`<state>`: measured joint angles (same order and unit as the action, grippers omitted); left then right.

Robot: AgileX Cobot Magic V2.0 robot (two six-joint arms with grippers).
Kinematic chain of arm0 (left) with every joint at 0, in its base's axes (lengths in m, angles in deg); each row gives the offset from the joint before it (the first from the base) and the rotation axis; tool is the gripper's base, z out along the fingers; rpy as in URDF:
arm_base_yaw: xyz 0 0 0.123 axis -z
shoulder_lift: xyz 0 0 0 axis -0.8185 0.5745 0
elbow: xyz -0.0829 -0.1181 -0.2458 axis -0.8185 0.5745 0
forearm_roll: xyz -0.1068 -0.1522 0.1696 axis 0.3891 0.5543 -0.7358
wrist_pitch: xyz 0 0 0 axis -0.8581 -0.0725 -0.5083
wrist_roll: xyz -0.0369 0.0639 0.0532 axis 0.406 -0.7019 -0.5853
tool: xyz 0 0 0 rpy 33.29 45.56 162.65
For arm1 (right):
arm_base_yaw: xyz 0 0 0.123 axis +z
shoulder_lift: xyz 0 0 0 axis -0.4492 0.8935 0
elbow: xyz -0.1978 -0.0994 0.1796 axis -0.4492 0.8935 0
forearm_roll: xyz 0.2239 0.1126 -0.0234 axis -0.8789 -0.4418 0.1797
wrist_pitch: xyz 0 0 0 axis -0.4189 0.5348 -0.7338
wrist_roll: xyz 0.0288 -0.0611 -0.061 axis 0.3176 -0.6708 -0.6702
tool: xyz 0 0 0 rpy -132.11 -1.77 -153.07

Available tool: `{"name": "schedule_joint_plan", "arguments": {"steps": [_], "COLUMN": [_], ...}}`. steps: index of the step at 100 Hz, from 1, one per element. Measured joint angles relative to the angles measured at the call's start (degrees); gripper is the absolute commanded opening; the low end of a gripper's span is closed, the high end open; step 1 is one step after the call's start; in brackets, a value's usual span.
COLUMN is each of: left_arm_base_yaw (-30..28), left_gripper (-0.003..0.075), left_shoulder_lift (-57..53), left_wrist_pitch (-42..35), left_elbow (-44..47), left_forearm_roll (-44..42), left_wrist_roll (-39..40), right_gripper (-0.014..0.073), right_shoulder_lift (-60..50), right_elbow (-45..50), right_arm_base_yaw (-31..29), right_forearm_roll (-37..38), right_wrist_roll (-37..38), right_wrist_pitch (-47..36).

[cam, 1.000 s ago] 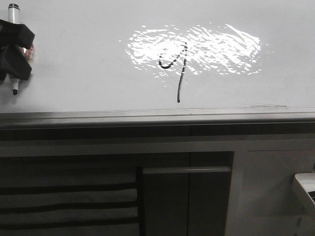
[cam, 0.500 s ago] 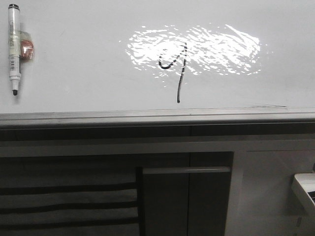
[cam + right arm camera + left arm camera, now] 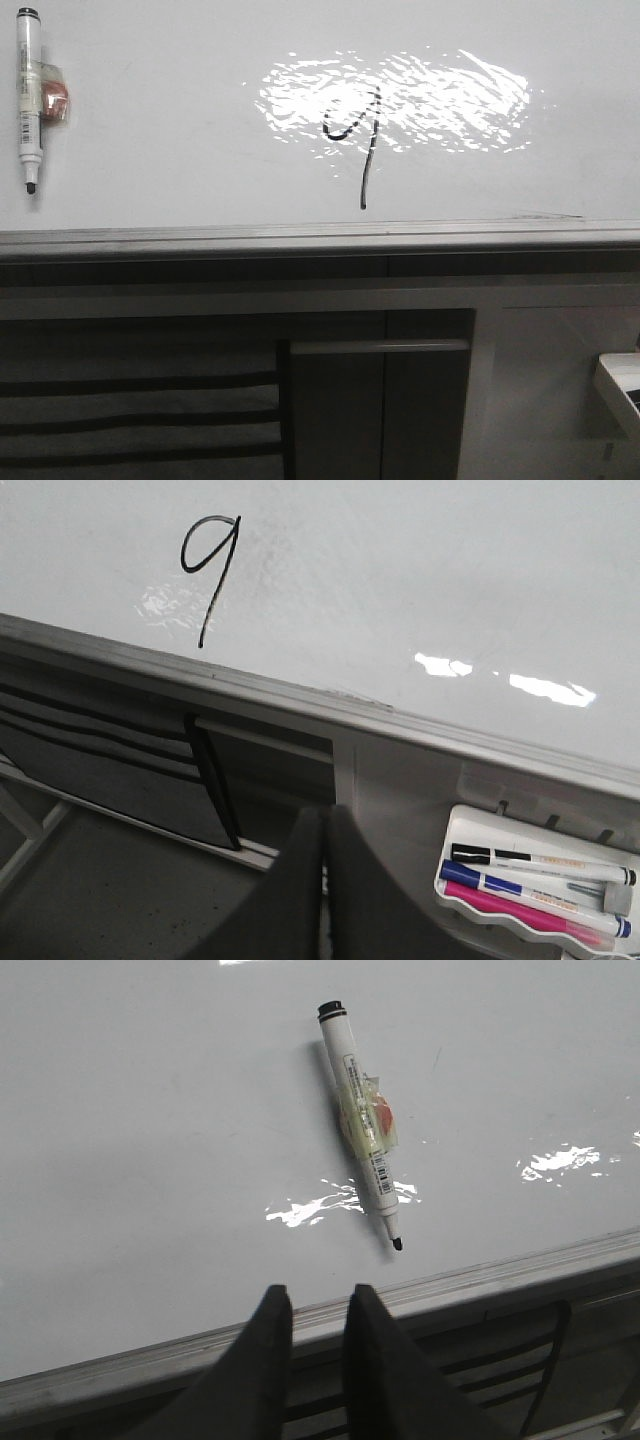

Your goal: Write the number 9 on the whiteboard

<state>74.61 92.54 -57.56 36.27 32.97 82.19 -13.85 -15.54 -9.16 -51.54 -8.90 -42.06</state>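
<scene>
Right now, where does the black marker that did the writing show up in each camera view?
Front view: the marker lies at the far left of the whiteboard, uncapped tip toward the edge rail.
Left wrist view: marker mid-picture, beyond the open left gripper, untouched.
Right wrist view: not in it; only the number 9 shows.
Shared landmark: the edge rail.

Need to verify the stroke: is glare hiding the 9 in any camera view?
Front view: bright rippled glare covers the number 9 loop; tail stays readable. Right wrist view: the 9 is clear, only faint sheen beside its tail. Left wrist view: small glare patches near the marker, no 9 visible.
</scene>
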Motion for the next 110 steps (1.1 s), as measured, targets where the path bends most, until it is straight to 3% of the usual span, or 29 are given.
{"name": "schedule_joint_plan", "arguments": {"steps": [60, 75, 95, 110], "left_arm_base_yaw": [-0.1, -3.0, -11.2, -13.7], "left_gripper": [-0.0020, -0.0020, -0.0020, -0.0020], "left_shoulder_lift": [-0.5, -6.2, -18.2, -25.2], "left_wrist_pitch": [-0.5, -5.1, -11.3, -14.5], "left_elbow": [0.4, 6.2, 16.8, 23.5], "left_forearm_roll": [-0.2, -0.5, 7.4, 10.4], "left_wrist_roll": [0.0, -0.2, -7.1, -9.3], "right_gripper": [-0.0072, -0.0072, -0.0072, -0.0072], "right_shoulder_lift": [0.0, 0.0, 0.0, 0.0], "right_elbow": [0.0, 0.0, 0.0, 0.0], "right_arm_base_yaw": [0.0, 0.0, 0.0, 0.0], "right_forearm_roll": [0.1, 0.1, 0.1, 0.2], "right_wrist_roll": [0.0, 0.0, 0.0, 0.0], "right_wrist_pitch": [1.2, 1.2, 1.2, 1.2]}}
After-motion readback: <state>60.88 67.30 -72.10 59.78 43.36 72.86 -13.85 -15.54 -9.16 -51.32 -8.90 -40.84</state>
